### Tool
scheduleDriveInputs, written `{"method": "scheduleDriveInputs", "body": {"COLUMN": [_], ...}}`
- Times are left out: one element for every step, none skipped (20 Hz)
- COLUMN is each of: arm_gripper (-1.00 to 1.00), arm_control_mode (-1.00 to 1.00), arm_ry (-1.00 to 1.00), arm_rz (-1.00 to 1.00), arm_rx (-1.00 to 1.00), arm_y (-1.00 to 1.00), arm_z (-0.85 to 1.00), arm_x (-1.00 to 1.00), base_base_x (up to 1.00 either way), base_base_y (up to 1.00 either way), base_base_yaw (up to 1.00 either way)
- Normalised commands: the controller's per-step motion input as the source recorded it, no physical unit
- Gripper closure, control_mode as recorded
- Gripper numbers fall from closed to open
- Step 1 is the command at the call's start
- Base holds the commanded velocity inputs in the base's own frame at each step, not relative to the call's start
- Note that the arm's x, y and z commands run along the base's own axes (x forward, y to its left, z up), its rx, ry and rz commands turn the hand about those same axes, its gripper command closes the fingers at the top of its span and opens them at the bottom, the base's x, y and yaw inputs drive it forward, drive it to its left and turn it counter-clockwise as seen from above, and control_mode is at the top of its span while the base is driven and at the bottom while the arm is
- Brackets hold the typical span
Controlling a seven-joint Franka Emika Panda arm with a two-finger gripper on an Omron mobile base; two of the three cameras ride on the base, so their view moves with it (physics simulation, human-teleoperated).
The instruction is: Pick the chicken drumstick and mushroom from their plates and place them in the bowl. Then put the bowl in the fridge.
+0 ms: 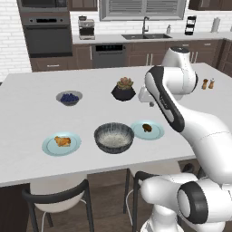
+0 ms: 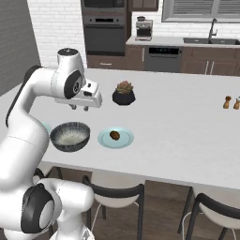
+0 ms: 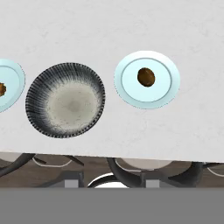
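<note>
On the counter [image 1: 27,104], left of the bowl [image 1: 114,137]: drumstick [image 1: 63,141] | right: mushroom [image 1: 147,128] | above: gripper [image 2: 79,107], jaw state unclear.

Two plates [image 1: 61,144] [image 1: 147,130], two bowls (large one empty [image 1: 114,137], small one with blueberries).

Bowl [image 3: 65,100] speckled matt inside; plates [image 3: 147,78] glossy smooth; counter [image 1: 27,104] matt.

Bowl [image 1: 114,137] betw plates [image 1: 147,130]; open counter [image 1: 31,104] around.
</note>
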Motion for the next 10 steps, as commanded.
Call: {"method": "scheduleDriveInputs", "body": {"arm_gripper": [-1.00, -1.00, -1.00, -1.00, -1.00, -1.00, -1.00, -1.00, -1.00, -1.00], "arm_control_mode": [-1.00, -1.00, -1.00, -1.00, -1.00, -1.00, -1.00, -1.00, -1.00, -1.00], "arm_ry": [0.00, 0.00, 0.00, 0.00, 0.00, 0.00, 0.00, 0.00, 0.00, 0.00], "arm_rz": [0.00, 0.00, 0.00, 0.00, 0.00, 0.00, 0.00, 0.00, 0.00, 0.00], "arm_rx": [0.00, 0.00, 0.00, 0.00, 0.00, 0.00, 0.00, 0.00, 0.00, 0.00], "arm_y": [0.00, 0.00, 0.00, 0.00, 0.00, 0.00, 0.00, 0.00, 0.00, 0.00], "arm_z": [0.03, 0.00, 0.00, 0.00, 0.00, 0.00, 0.00, 0.00, 0.00, 0.00], "arm_x": [0.00, 0.00, 0.00, 0.00, 0.00, 0.00, 0.00, 0.00, 0.00, 0.00], "base_base_x": [0.00, 0.00, 0.00, 0.00, 0.00, 0.00, 0.00, 0.00, 0.00, 0.00], "base_base_y": [0.00, 0.00, 0.00, 0.00, 0.00, 0.00, 0.00, 0.00, 0.00, 0.00], "base_base_yaw": [0.00, 0.00, 0.00, 0.00, 0.00, 0.00, 0.00, 0.00, 0.00, 0.00]}}
